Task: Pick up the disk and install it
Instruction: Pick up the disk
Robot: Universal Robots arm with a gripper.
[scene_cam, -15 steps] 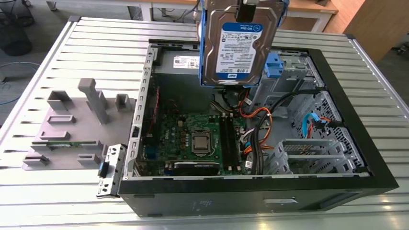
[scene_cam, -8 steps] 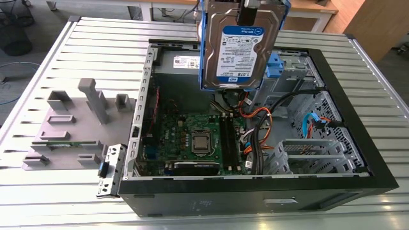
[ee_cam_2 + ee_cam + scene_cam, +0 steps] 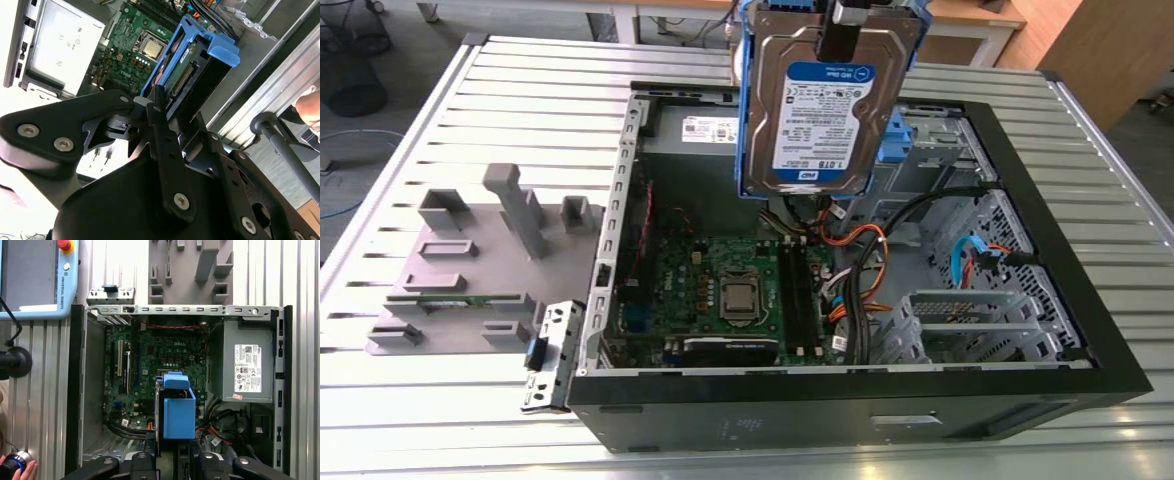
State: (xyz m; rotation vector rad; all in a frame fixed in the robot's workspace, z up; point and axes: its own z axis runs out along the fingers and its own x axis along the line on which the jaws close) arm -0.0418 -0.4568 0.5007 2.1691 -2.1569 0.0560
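The disk (image 3: 825, 110) hangs in the air, upright on its short end. Its white-and-blue label faces the exterior camera and blue rails run down both long sides. The gripper (image 3: 839, 30) pinches its upper end, with a dark finger lying across the top of the label face. In the second wrist view the fingers (image 3: 159, 107) are pressed onto the disk (image 3: 192, 65) at the end of the rails, and a connector edge shows between the blue sides. In the first wrist view the disk (image 3: 177, 410) is seen end-on just beyond the gripper (image 3: 175, 457).

Below it the case (image 3: 854, 400) lies open side up on the table (image 3: 400, 420). The disk is over the far half of the case's inside, just beside the power supply (image 3: 700, 135) and well above the board (image 3: 720, 280). Orange and black cables (image 3: 861, 245) run under its lower end. A bare blue clip (image 3: 897, 135) sits in the drive cage, just to the exterior view's right of the disk.

A grey block (image 3: 467, 260) with upright posts rests near the table's edge on the exterior view's left, just beside the case. In the first wrist view a pendant (image 3: 35, 280) lies beside the case, and a person's hand (image 3: 20, 472) shows by a dark round knob.
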